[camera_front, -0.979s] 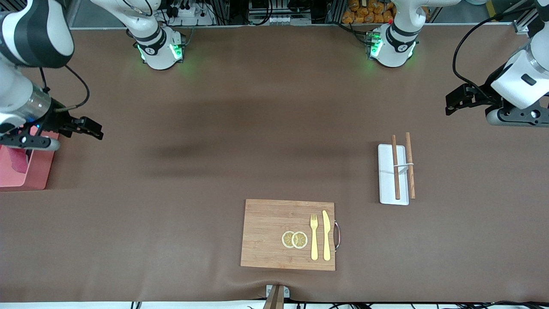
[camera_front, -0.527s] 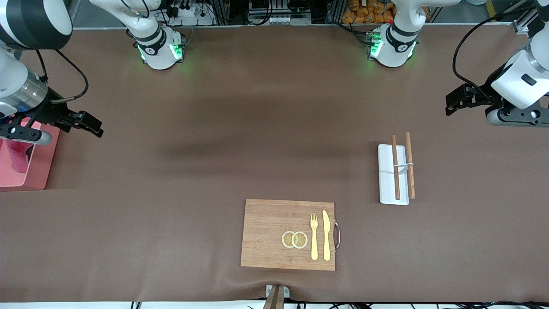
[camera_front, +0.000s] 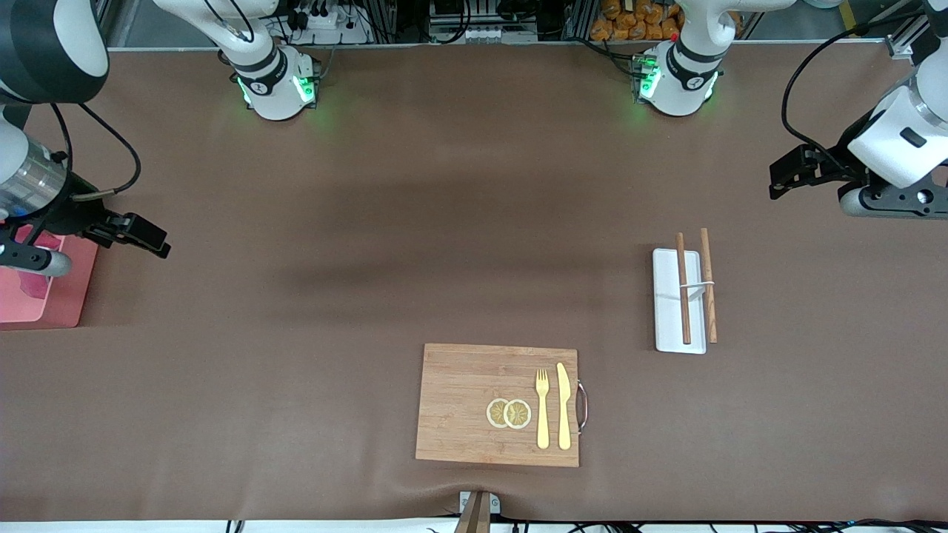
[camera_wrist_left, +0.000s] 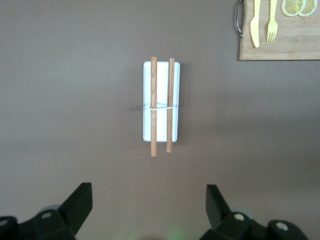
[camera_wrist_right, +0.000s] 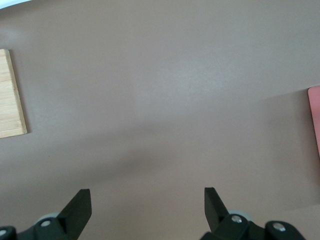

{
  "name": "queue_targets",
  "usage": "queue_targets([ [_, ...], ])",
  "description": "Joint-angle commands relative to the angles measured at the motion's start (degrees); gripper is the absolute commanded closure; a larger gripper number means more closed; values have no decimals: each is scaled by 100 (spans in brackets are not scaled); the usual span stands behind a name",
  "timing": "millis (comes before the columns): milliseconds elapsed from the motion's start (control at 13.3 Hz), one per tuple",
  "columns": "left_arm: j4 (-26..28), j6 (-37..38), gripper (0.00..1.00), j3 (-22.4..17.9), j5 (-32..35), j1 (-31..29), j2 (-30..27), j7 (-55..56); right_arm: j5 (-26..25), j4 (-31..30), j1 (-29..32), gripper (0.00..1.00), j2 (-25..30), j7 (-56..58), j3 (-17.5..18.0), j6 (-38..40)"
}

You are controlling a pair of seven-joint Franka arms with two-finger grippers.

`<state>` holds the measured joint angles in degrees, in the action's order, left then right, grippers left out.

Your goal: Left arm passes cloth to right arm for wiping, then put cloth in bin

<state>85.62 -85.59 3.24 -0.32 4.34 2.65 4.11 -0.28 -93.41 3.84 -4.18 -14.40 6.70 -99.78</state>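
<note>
The salmon-pink bin (camera_front: 65,302) stands at the right arm's end of the table. The magenta-red cloth (camera_front: 31,283) lies inside it, partly hidden by the right hand. My right gripper (camera_front: 31,259) hangs over the bin's edge, open and empty. In the right wrist view its fingers (camera_wrist_right: 80,205) are spread wide over bare table, with a strip of the bin (camera_wrist_right: 315,120) at the frame's edge. My left gripper (camera_front: 885,200) waits open and empty over the left arm's end of the table. Its spread fingers (camera_wrist_left: 80,200) show in the left wrist view.
A wooden cutting board (camera_front: 466,400) near the front camera carries two lemon slices (camera_front: 509,413), a yellow fork (camera_front: 542,407) and a knife (camera_front: 563,406). A white chopstick tray (camera_front: 669,329) with two wooden chopsticks (camera_front: 683,289) lies toward the left arm's end, below the left gripper (camera_wrist_left: 148,197).
My right hand has shifted a little over the bin toward the right arm's end of the table, while the cloth stays in the bin. The left arm has not moved.
</note>
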Motion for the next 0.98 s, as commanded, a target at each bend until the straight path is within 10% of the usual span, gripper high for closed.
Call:
queue_targets([
  [0,-63,-19,0,19,155,5,17,19,-305,271,-76,0,-92,-116,-20,186],
  [904,-63,-19,0,19,146,-4,25,2,-236,579,-429,0,-48,74,-55,793],
])
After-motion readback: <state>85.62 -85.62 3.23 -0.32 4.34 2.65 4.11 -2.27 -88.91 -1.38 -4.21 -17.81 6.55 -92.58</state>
